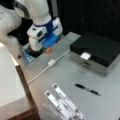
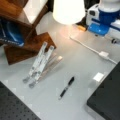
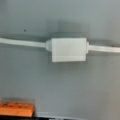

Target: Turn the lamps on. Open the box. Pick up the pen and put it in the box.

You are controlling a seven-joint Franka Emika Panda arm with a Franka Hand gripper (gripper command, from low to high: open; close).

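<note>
Your pincer (image 1: 37, 53) hangs near the white inline switch (image 3: 68, 49) on the cord, jaw state I can't tell, box (image 1: 98, 51) shut, pen (image 1: 87, 89) loose on the bench (image 1: 60, 72): press off-centre and the switch may skid.

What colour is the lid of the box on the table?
Black, above silver-grey sides. The box is shut, and its lid shows best in a front view.

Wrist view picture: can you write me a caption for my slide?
Wrist view: a white inline cord switch on its white cable across the grey table, an orange block at the bottom left; no gripper shows.
</note>
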